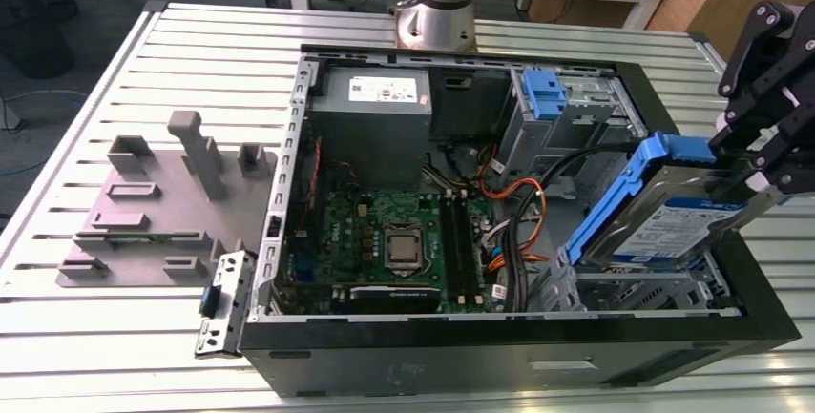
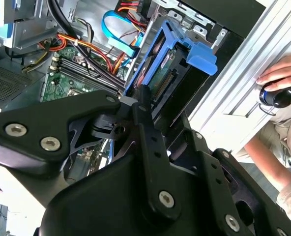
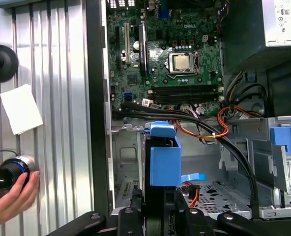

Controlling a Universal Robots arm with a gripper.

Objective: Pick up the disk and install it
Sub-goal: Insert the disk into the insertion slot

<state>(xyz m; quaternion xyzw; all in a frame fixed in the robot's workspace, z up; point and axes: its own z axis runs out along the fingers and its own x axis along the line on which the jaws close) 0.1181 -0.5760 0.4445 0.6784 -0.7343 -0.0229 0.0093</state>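
Disk (image 1: 662,211) is held with its lower end at the bay, tilted, with its labelled face toward the exterior camera and its carrier's (image 3: 163,160) blue frame on the upper edge. The gripper (image 1: 751,173) is clamped on the end of the disk nearest the exterior view's right. In the first wrist view its fingers (image 3: 135,214) stand on either side of the carrier. Gripping at one end probably leaves the opposite end free to lead into a slot.

Placement:
- The disk hangs over the corner of the case at the exterior view's right, above the grey perforated bay (image 1: 637,289).
- Its lower end meets the bay.

Edges and clearance:
- The black case wall runs close beside the disk on the exterior view's right.
- A bundle of black cables (image 1: 513,270) lies on the other side, between the bay and the motherboard (image 1: 382,232); orange leads cross near it.
- A bare blue bracket (image 1: 541,98) sits in the far bay, well apart from the disk.
- Open room lies directly above the near bay; sideways room looks narrow.
- A hand (image 3: 10,199) grips a black knob (image 3: 8,173) on the slotted table (image 1: 102,356), outside the case wall and apart from the gripper.
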